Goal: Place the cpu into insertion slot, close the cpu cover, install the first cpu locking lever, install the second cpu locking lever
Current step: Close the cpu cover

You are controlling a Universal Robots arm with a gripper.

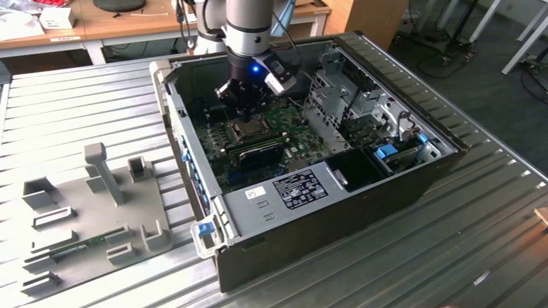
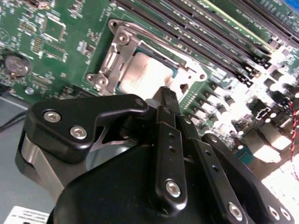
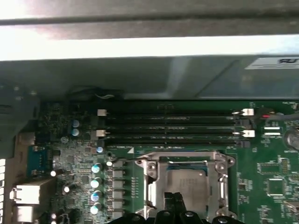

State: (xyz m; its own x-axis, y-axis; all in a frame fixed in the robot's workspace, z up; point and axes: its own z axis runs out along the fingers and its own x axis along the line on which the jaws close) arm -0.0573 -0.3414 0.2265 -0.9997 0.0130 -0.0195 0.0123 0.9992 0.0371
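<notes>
Our hand (image 2: 167,95), pressed together and pinching nothing we can see, hangs just above the cpu (image 2: 145,77), which lies beneath the lowered cpu cover (image 2: 122,44); we judge the chip light, brittle, best held by its edges

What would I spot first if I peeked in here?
The black claw pokes down into the open computer case, tips together right by the pale cpu. The silvery cpu cover frames that chip on the green circuit board, beside long dark memory slots.

Exterior view looks down on the whole case (image 1: 342,237); both wrist views closely share the insertion slot (image 3: 150,186).
</notes>
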